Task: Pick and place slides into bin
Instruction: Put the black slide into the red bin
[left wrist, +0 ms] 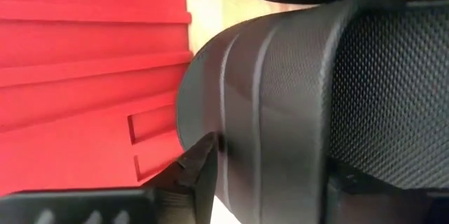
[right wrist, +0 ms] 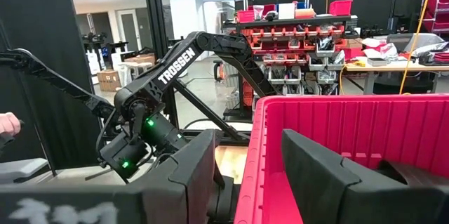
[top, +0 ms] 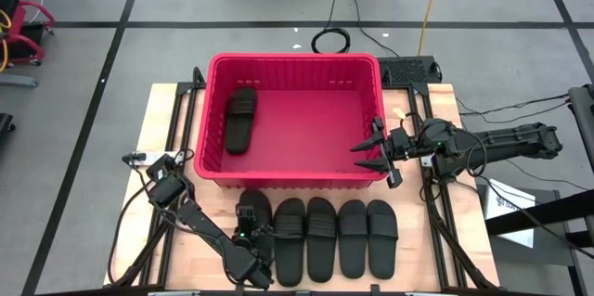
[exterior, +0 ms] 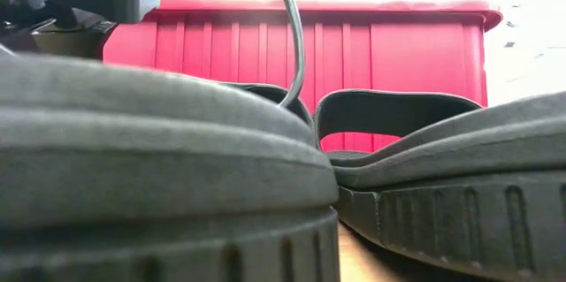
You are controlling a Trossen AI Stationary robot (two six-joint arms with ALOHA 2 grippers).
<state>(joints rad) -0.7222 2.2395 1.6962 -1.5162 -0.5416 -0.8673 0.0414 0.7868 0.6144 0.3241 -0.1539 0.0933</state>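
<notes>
In the high view, the left arm lies across the lower left of the frame, and the left claw (top: 252, 231) sits at the leftmost slide of the row (top: 254, 222) near the bottom centre. The left wrist view shows one dark fingertip (left wrist: 200, 168) touching the ribbed strap of this slide (left wrist: 280, 104), with the red wall of the bin (left wrist: 84, 76) just beside it; the left claw is still apart and closing on the strap. To the right of that slide, four more slides (top: 336, 238) lie side by side on the wooden bench (top: 162, 129), parallel to one another and just below the bin's near wall. The low view is filled by the soles and straps of these slides (exterior: 159, 176), with the bin wall (exterior: 354, 52) behind them. The bin (top: 209, 101) occupies the centre of the frame. One slide (top: 240, 121) lies flat on the bin floor in its left half, close to the left wall. At centre right, the right arm reaches in from the right edge, and the right claw (top: 378, 151) is positioned over the bin's right rim, with its fingers apart and nothing between them. The right wrist view confirms the spread fingers (right wrist: 316, 175) above the bin's rim (right wrist: 266, 104).
</notes>
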